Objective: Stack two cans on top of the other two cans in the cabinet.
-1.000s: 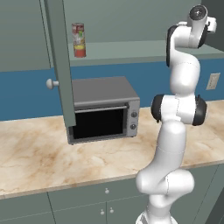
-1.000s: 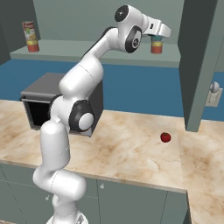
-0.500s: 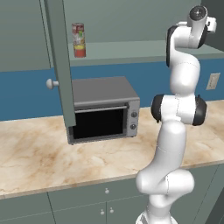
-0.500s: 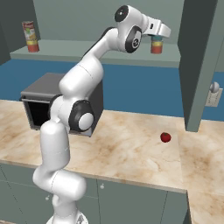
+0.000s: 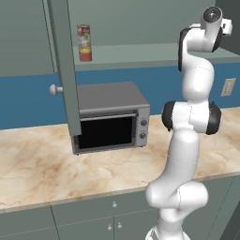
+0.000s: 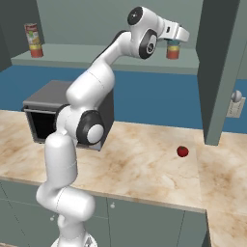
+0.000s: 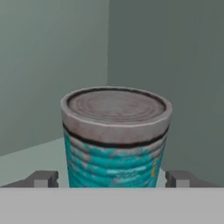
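Claw (image 7: 113,178) spread wide, one fingertip (image 7: 43,178) each side of the teal can (image 7: 114,144), no visible contact, nothing gripped. Teal can upright on a red-orange can (image 6: 172,52) on the cabinet shelf (image 6: 96,54), long axis vertical, directly ahead of the claw between the jaws. Red-and-white can (image 5: 84,43) at the far end of the shelf, well apart from the teal can; likely a straight retreat from the teal can next.

The cabinet shelf (image 6: 106,57) is carrying a tall red-and-white can (image 6: 34,40) standing upright at its left end and, well apart to the right, a red-orange can (image 6: 173,52) with a teal can (image 7: 114,138) sitting on top. The counter (image 6: 144,159) below is bearing the toaster oven (image 5: 111,117) and a small red object (image 6: 182,151).
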